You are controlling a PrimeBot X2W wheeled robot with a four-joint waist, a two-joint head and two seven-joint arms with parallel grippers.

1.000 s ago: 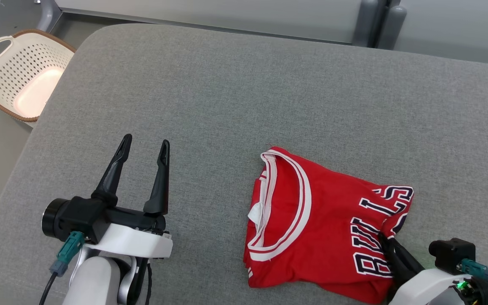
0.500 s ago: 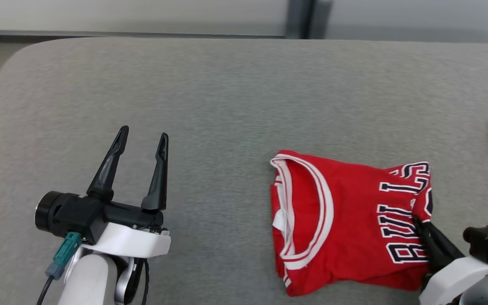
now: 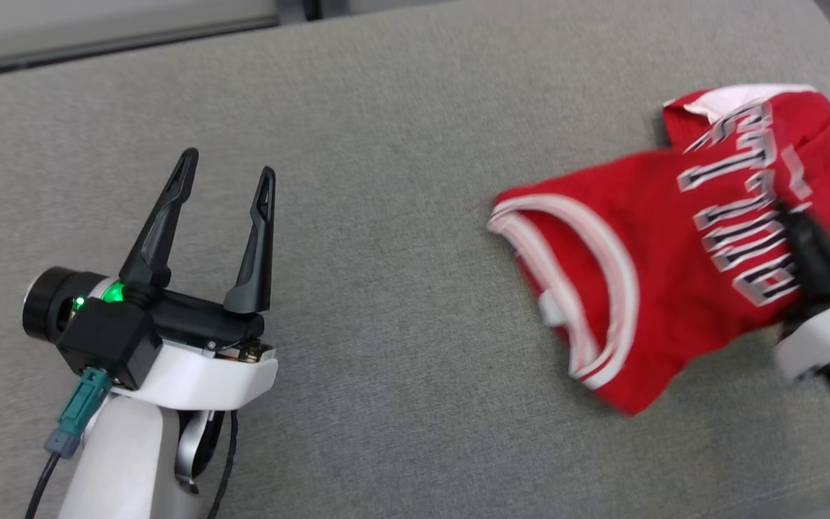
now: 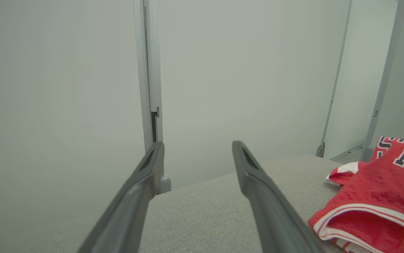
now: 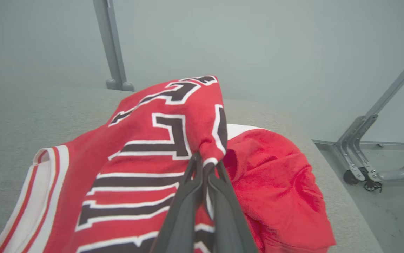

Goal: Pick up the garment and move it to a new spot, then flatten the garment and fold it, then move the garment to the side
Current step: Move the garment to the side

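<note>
Red jersey [image 3: 645,288]: white-banded collar, dark block lettering, folded. It looks light, soft and floppy, so it should sag and unfold from a single pinch; a folded edge is the best hold. It lies at the right of the grey worktop [image 3: 386,108], its lettered edge pinched in the closed right claw [image 5: 203,165]; the left claw [image 3: 227,164] is spread, empty and well apart.

Saw grey fabric surface [image 3: 400,130] across the head view. Noted pale wall panels [image 4: 65,70] behind, split by an upright post [image 4: 148,63]. Found grey floor [image 5: 395,218] and metal frame legs [image 5: 356,158] lower right, right wrist view.
</note>
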